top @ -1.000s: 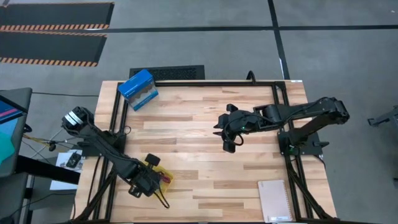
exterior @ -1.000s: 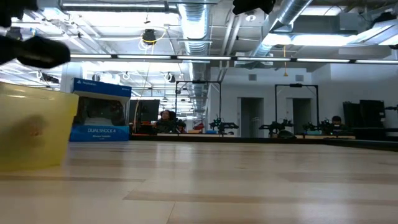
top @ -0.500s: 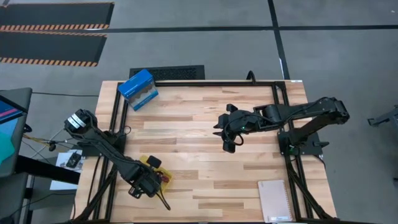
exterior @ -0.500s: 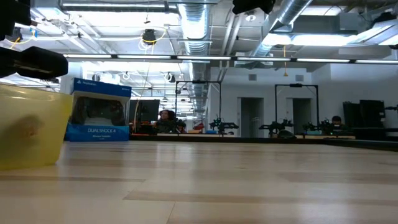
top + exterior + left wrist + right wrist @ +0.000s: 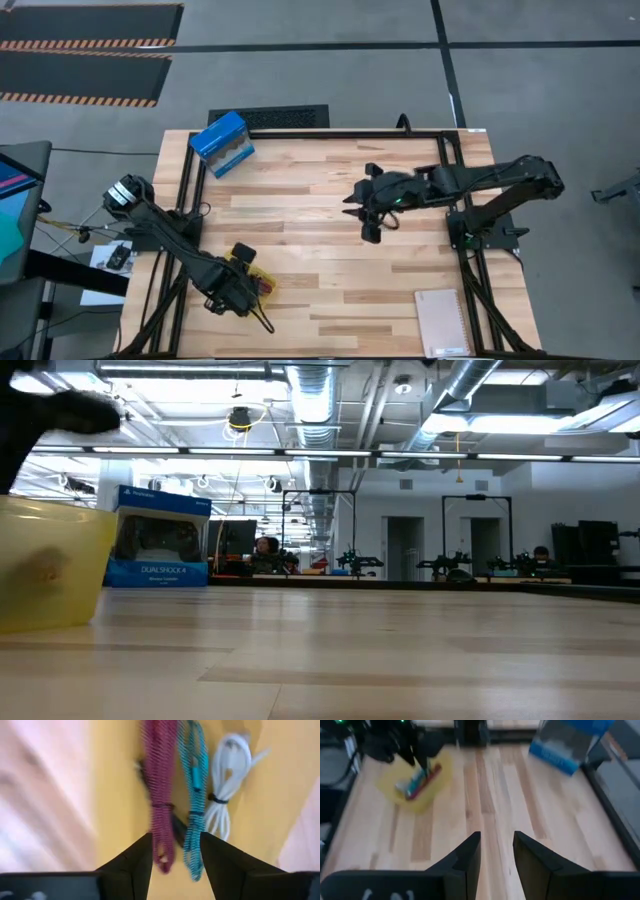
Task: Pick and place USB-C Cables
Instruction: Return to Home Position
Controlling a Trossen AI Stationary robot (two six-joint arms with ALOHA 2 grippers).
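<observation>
Three bundled cables lie side by side directly ahead of the left gripper (image 5: 175, 839), just past its fingertips: a dark red cable (image 5: 159, 795) nearest one finger, a teal cable (image 5: 195, 790) in the middle, and a white cable (image 5: 227, 785) on the far side. A dark strand (image 5: 177, 827) peeks out between the red and the teal ones, and most of it is hidden. All of them rest on the floor of a yellow tray (image 5: 270, 795), which fills the view in front of this gripper.

The left gripper's two dark fingers (image 5: 132, 862) are spread apart with nothing between them. From overhead, it hangs over the tray's near edge, at the front left part of the wooden table (image 5: 320, 270).

The right gripper (image 5: 496, 834) is well apart from the tray, above the middle of the table. Its fingers (image 5: 465, 860) are also spread and hold nothing. Ahead of it, across bare planks, the tray with its cables sits off to one side, and the left gripper is poised over them.

A blue box (image 5: 222, 142) stands at the back left corner, well beyond the left gripper. A pale notebook (image 5: 442, 322) lies at the front right edge, behind and to the side of the right gripper.
</observation>
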